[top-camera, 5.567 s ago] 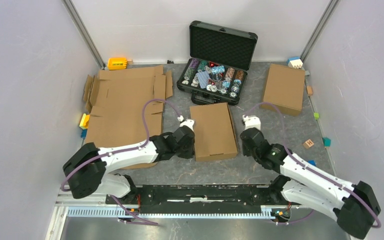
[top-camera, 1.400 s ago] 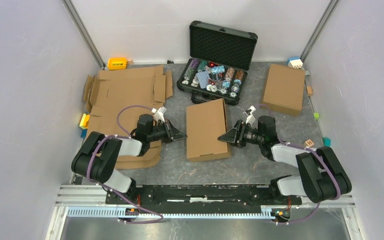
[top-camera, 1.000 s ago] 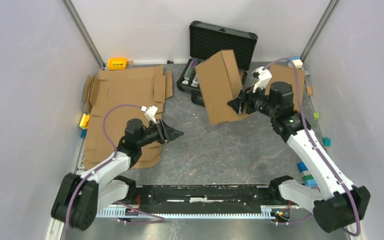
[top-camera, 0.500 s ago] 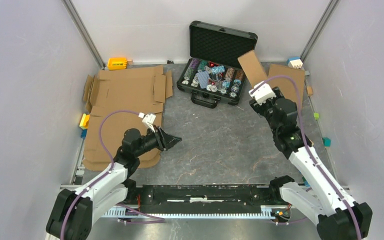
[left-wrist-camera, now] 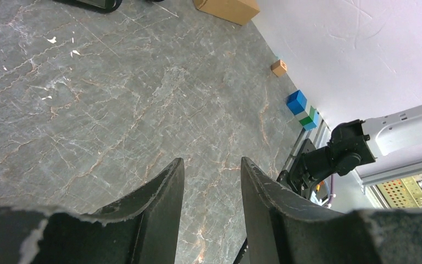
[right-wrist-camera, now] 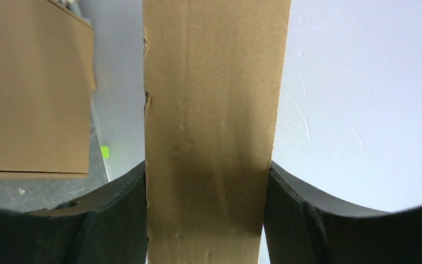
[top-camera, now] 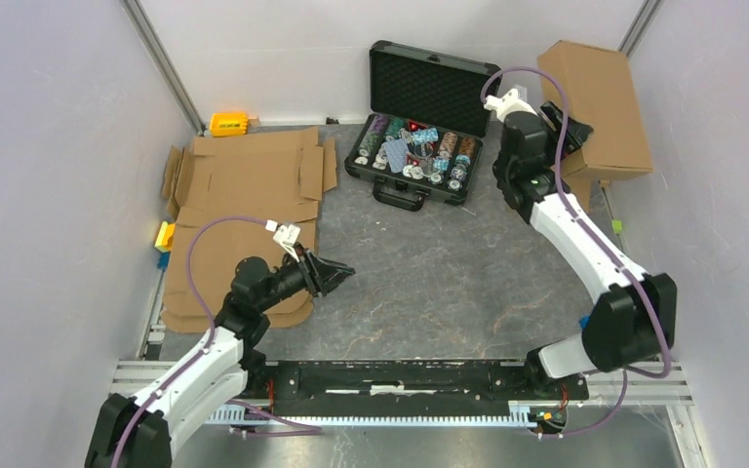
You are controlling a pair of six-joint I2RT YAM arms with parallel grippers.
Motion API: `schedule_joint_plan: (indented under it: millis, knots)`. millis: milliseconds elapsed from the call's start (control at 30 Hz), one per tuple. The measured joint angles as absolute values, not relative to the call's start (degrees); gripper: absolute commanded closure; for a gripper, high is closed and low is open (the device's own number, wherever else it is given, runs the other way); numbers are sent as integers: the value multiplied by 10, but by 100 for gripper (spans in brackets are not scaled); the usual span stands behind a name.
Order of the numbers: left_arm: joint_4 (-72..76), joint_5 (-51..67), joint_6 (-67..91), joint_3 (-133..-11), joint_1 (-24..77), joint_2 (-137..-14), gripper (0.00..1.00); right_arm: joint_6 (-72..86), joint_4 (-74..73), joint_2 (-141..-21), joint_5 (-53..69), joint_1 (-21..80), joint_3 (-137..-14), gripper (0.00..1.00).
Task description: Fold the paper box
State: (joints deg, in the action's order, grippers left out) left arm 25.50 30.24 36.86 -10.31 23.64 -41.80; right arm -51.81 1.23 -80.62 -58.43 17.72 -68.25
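Because the right end effector [right-wrist-camera: 206,168] clamps the shallow rectangular brown corrugated cardboard box [top-camera: 600,97] only across its thin depth, high in the upper right of the top view and close to the pale wall [top-camera: 712,195], I judge that the box may slip or knock against the wall. If it falls, it can land on the second closed brown cardboard box [right-wrist-camera: 33,82] below it, or on the open black hard case with colourful chips [top-camera: 414,146]. The held box looks fully closed and flat-sided, with small dents along one edge in the right wrist view. The left end effector [left-wrist-camera: 211,165], at the lower left over the grey worktop [left-wrist-camera: 115,99], holds nothing, and its fingers are only narrowly apart.
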Motion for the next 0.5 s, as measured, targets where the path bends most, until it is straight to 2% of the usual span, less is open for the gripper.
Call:
schedule_joint_plan:
  millis: [100, 233, 500]
  knots:
    - [251, 298, 360, -103, 237, -416, 50, -511, 7, -852, -648, 178, -712, 61]
    - [243, 294, 350, -103, 237, -426, 50, -512, -8, -910, -710, 178, -711, 60]
    - [236, 285, 341, -99, 239, -439, 50, -495, -25, -1052, -726, 174, -738, 56]
